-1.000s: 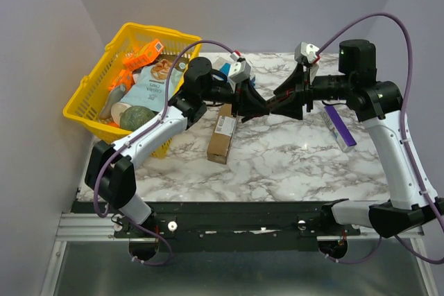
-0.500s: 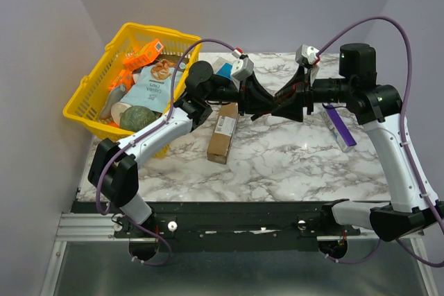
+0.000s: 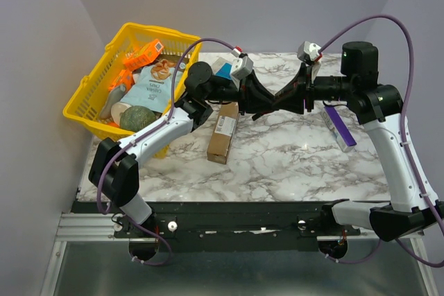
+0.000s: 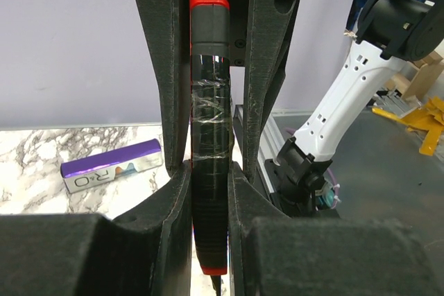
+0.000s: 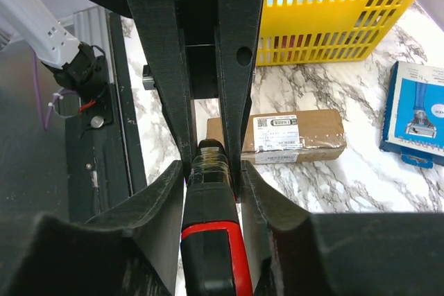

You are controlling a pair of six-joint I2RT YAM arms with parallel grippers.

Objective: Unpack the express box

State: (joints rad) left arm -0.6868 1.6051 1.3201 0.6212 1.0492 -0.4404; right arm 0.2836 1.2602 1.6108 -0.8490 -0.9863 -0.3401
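The express box point(image 3: 222, 135), a long brown carton with a white label, lies on the marble table below the grippers; it also shows in the right wrist view point(image 5: 277, 136). My left gripper point(image 3: 279, 102) and right gripper point(image 3: 267, 107) meet tip to tip in the air above the table. Between them is a black-and-red cutter point(image 4: 209, 136). The left gripper point(image 4: 209, 171) is shut on its black taped end. The right gripper point(image 5: 211, 164) closes around its red-trimmed end point(image 5: 211, 240).
A yellow basket point(image 3: 90, 95) full of packets stands at the back left and shows in the right wrist view point(image 5: 326, 25). A small blue-and-white box point(image 3: 223, 69) lies behind the left gripper. A flat purple bar point(image 3: 340, 125) lies at the right.
My left gripper has reached to the right and the right gripper's fingers have closed on the cutter. The right wrist has shifted slightly. The express box has not moved.
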